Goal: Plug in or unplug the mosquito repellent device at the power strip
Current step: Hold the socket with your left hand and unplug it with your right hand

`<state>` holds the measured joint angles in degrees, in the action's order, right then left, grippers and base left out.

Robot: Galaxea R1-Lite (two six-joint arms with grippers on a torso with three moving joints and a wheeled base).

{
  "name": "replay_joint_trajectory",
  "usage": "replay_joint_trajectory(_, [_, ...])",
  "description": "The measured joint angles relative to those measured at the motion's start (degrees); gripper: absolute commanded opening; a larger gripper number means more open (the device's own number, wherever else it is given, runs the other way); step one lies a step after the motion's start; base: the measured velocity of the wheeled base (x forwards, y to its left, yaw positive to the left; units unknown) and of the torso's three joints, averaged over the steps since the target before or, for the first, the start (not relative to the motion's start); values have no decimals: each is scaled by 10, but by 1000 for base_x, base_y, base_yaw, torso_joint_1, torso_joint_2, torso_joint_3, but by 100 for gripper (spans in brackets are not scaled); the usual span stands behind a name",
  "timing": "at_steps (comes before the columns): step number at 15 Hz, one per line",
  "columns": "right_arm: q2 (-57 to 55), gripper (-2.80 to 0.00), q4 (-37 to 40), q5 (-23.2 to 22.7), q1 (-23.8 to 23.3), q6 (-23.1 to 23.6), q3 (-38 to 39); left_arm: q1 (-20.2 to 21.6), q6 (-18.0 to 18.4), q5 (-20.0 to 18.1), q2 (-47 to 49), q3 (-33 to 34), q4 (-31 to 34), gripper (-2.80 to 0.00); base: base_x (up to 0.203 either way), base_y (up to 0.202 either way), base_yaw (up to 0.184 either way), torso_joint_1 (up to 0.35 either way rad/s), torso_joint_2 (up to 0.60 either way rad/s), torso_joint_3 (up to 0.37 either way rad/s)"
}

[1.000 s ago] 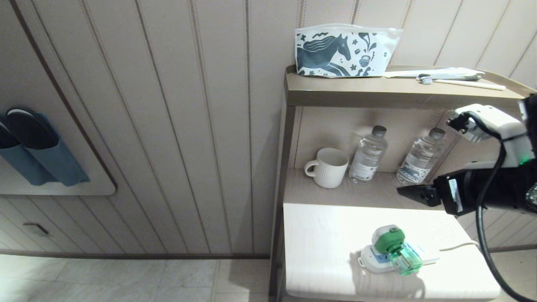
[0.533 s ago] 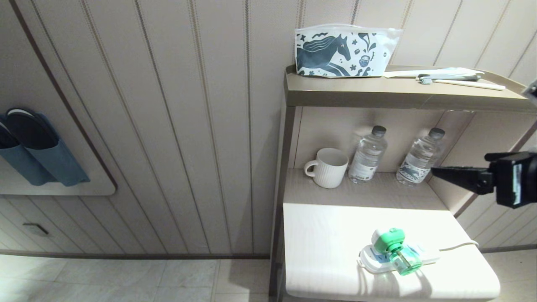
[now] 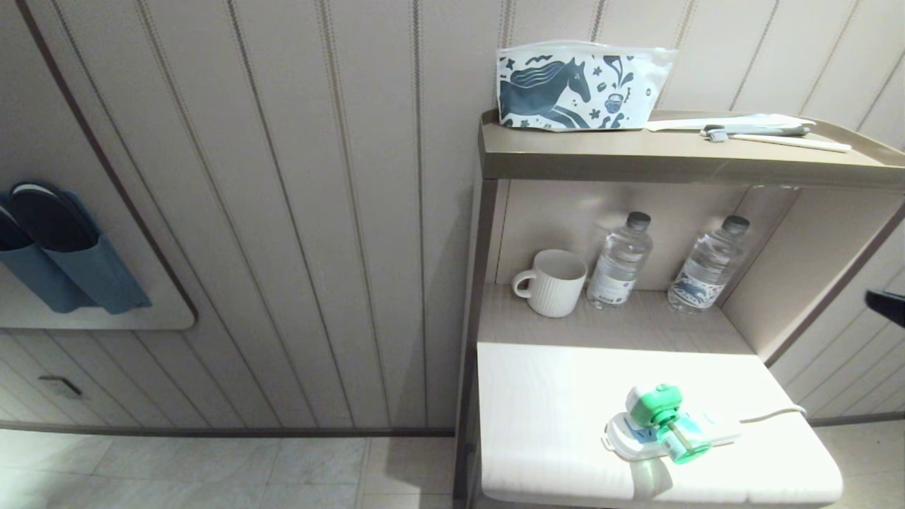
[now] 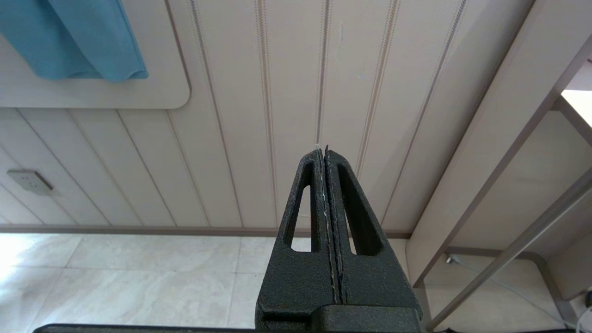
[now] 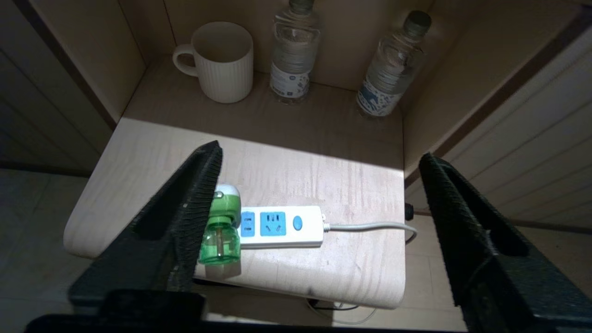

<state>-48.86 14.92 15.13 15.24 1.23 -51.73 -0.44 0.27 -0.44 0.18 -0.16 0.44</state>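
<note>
- Table point(image 3: 551, 396): strip point(image 5: 282, 226) lies near its front edge, cord running off to the side
- Right gripper point(image 5: 319, 208): jaws wide, empty, well above the strip; plugging looks done, so next is parking the arm
- Device point(image 3: 664, 420): green-topped, seated in the strip's end socket
- Left gripper point(image 4: 326, 152): closed, empty, parked

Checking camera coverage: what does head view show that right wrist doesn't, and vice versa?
Head only: horse-print pouch and toothbrush on the top shelf, blue slippers on the wall.
Right wrist only: both jaws of the right gripper, the power strip's blue sockets.
Both: mosquito repellent device on power strip, mug, two water bottles.
</note>
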Motion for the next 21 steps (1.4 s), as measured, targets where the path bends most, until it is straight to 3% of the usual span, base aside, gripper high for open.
replay_joint_trajectory(3, [70,-280,33,12,-7,-2,40,0,0,0,0,0,0,-280,0,0,0,0,0,0])
replay_joint_trajectory(5, [112,-280,22,-5,-34,2,96,0,0,0,0,0,0,-280,0,0,0,0,0,0])
replay_joint_trajectory(10, [229,-280,-74,-185,-136,18,300,0,0,0,0,0,0,-280,0,0,0,0,0,0])
replay_joint_trajectory(12, [283,-280,-95,-217,-148,18,364,0,0,0,0,0,0,-280,0,0,0,0,0,0])
replay_joint_trajectory(15, [369,-280,-142,-229,-151,20,458,0,0,0,0,0,0,-280,0,0,0,0,0,0])
replay_joint_trajectory(18, [442,-280,-156,-232,-151,15,488,0,0,0,0,0,0,-280,0,0,0,0,0,0])
replay_joint_trajectory(21, [476,-280,-156,-173,-151,-6,503,0,0,0,0,0,0,-280,0,0,0,0,0,0])
